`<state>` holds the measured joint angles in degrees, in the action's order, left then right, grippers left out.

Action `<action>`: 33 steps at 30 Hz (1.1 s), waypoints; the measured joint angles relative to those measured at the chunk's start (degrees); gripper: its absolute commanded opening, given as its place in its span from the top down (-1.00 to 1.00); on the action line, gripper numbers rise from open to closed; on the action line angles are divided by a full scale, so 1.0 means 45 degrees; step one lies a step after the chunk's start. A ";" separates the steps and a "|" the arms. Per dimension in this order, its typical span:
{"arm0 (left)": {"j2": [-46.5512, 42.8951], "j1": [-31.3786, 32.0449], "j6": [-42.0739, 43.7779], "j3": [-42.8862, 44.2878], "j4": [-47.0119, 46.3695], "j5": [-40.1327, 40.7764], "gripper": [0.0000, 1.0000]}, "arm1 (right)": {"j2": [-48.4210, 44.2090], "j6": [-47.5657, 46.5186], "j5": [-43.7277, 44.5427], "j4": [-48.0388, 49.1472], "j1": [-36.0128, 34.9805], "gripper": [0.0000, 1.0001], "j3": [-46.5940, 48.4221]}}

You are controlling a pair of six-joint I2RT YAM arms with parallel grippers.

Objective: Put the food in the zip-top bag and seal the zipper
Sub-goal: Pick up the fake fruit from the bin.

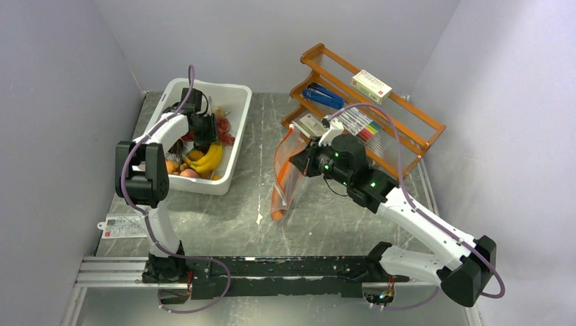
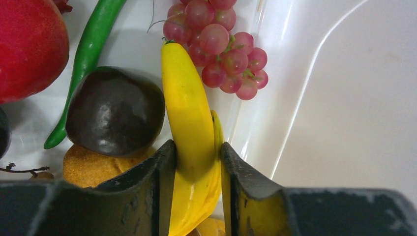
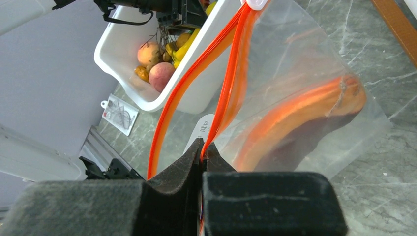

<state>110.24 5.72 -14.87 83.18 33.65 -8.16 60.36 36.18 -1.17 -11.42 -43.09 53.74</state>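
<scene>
A: Starting at the left, where does the food sit against the fingers?

B: In the white bin [image 1: 217, 84], at about 10 o'clock on the table. The left gripper [image 1: 202, 139] is down inside it. Its wrist view shows the fingers [image 2: 164, 169] partly closed, pinching the banana bunch [image 2: 189, 113] across its width. The bunch's long axis runs from 6 to 12 o'clock in that view, straight out from the fingers, with the tip leaning toward 11.

A: Anything crowding it?

B: Grapes [image 2: 221, 54] lie just beside its tip at 1 o'clock, and a dark round fruit [image 2: 115, 110] sits close at 9. Whether the bunch is off the bin floor I cannot tell.

A: And where must it go?

B: Seen from overhead, to 3 o'clock from that gripper. The zip-top bag [image 1: 291, 176] hangs mid-table, apart from the bin, with its mouth turned toward the bin. I judge the left arm is the nearer carrier, and the bunch should enter end-first.

A: The right side?

B: The right gripper [image 3: 202, 145] has its fingers pressed together on one lip of the zipper [image 3: 228, 81], holding the mouth agape. The orange-rimmed slab [image 3: 305, 118] lies inside, at the bag's bottom, at 3 o'clock in the right wrist view.

A: What does each camera add?

B: Only the left wrist view shows the pinch on the bunch. The right wrist view shows more closely the two lips parted and the white slider tab [image 3: 255, 4] at 12 o'clock. The overhead view alone gives the gap between bin and bag.
</scene>
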 measured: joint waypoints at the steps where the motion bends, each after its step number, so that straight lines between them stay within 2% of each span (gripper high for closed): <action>1: 0.0000 0.0000 0.0015 0.0005 0.0010 -0.0015 0.48 | 0.0029 0.0000 0.0005 0.0005 0.0000 1.00 0.0000; 4: -0.0005 0.0000 0.0019 0.0005 0.0010 -0.0034 0.66 | 0.0107 0.0000 0.0000 0.0010 0.0000 1.00 0.0000; 11: -0.0311 0.0000 0.0015 -0.0083 0.0005 -0.0146 0.74 | 0.0121 -0.0010 0.0010 0.0087 0.0000 1.00 -0.0228; 16: -0.1496 0.0000 -0.0063 -0.0427 0.0000 -0.0219 0.84 | 0.0146 -0.0015 0.0010 0.0083 0.0000 1.00 -0.0228; 25: -0.4177 0.0000 -0.0267 -0.0865 -0.0452 -0.0219 0.84 | 0.0525 0.0044 -0.0170 0.0092 0.0000 1.00 -0.0228; 33: -0.4736 0.0000 -0.0262 -0.1253 -0.0520 -0.0219 0.78 | 0.0529 0.0228 -0.0219 0.0170 -0.0005 1.00 -0.0228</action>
<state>88.92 5.72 -16.05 77.54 31.31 -9.15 62.74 37.21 -2.15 -10.66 -43.11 52.71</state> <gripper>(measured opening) 0.231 0.006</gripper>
